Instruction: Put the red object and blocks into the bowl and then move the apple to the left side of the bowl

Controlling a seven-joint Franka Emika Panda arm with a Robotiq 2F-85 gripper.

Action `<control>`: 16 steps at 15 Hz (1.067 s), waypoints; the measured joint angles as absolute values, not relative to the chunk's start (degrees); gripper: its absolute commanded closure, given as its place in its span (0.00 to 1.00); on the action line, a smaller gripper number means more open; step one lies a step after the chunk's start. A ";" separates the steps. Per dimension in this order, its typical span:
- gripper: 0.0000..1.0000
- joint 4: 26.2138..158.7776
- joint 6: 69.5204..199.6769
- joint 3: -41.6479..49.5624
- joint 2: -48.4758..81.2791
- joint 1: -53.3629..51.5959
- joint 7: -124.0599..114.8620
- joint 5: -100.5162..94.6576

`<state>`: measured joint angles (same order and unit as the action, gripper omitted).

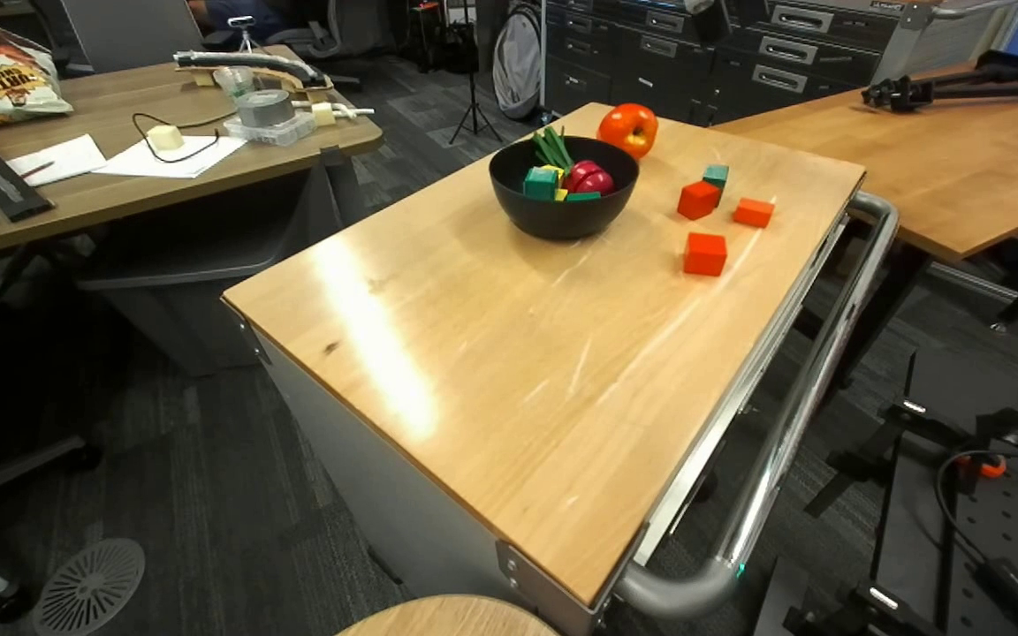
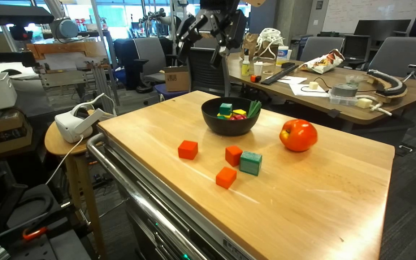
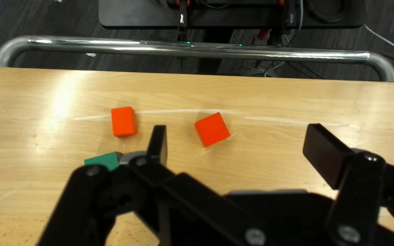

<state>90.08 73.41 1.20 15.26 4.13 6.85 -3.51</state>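
Black and upright on the pale wooden top (image 2: 302, 202), the bowl (image 2: 229, 127) holds the small red toy fruit (image 1: 591, 179), whose green leaves (image 1: 553, 148) slant toward eleven o'clock in an exterior view. Green blocks (image 1: 540, 183) and yellow blocks (image 2: 239, 112) share the bowl with it; the bowl's wall hides their lower parts, so I cannot be sure how many there are. My hand (image 3: 239, 147) hangs well above the wooden top, its fingers (image 3: 323, 155) spread wide and gripping nothing. Seen from my wrist, a red-orange block (image 3: 212, 130) lies below, showing between those fingers, with a second red-orange block (image 3: 123, 122) at its nine o'clock. At seven o'clock from that second one I see a loose green block (image 3: 101, 160), partly covered by my own finger. Just beside that green one, an exterior view shows me a third red-orange block (image 2: 233, 155), at the bowl's six o'clock. The apple (image 2: 298, 135), glossy with a yellowish patch, rests apart from the bowl, between its three and four o'clock in that same view.
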 measured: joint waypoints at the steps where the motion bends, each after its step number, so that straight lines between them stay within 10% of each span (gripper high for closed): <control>1: 0.00 90.16 73.43 1.20 15.26 4.13 6.92 -3.51; 16: 0.00 131.27 116.37 4.11 -14.00 3.82 12.84 -2.62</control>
<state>131.27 116.37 4.11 -14.00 3.82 12.84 -2.62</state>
